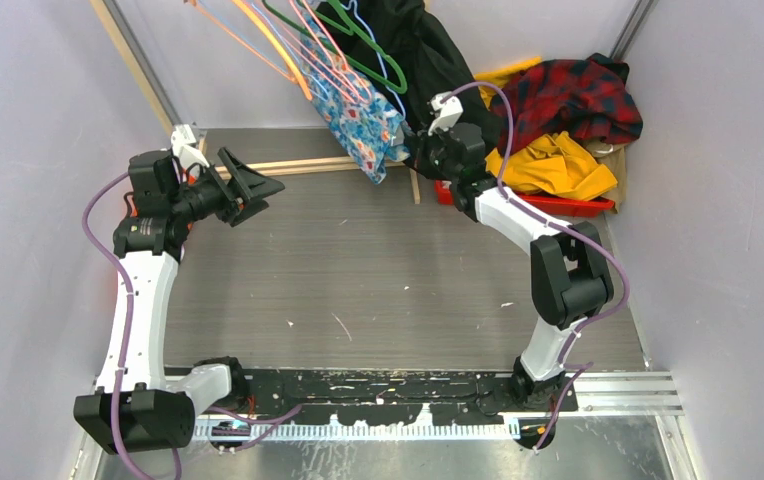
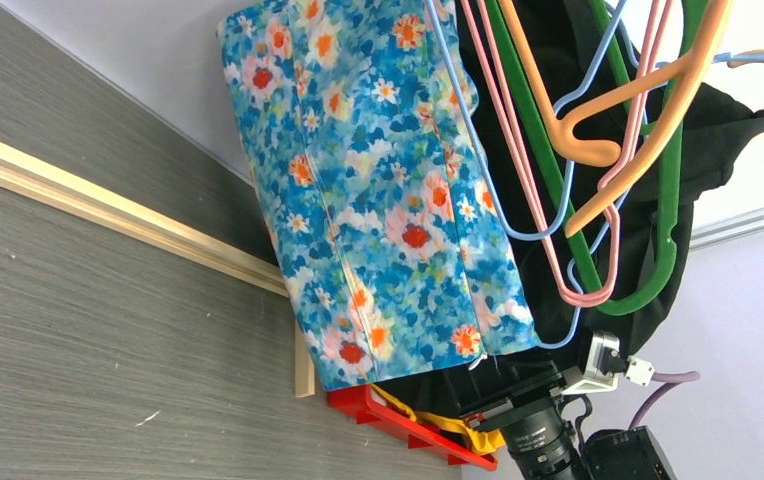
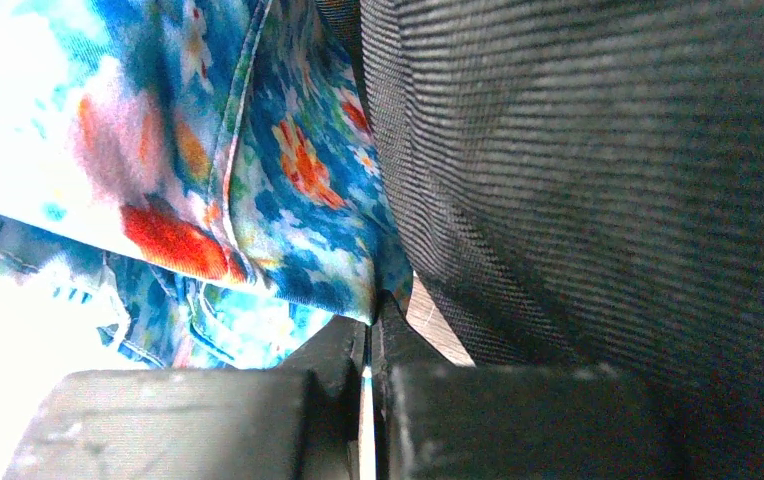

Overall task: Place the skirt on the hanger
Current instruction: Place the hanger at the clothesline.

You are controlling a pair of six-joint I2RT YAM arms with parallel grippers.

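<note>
the skirt (image 1: 363,115) hangs at the back of the desk (image 1: 378,280), among coloured hangers (image 2: 670,200) and against a black coat (image 1: 428,60). the right pincer (image 3: 370,325) is clamped on its lower corner. the left pincer (image 1: 268,190) hovers above the desk, jaws spread, well apart from the skirt.

The skirt (image 1: 363,110) is suspended below the hangers (image 1: 303,45) at 12 o'clock over the desk (image 1: 358,280); coat (image 1: 428,50) is hung behind, toward 1 o'clock; clothes pile (image 1: 558,140) is heaped at 2 o'clock.
</note>
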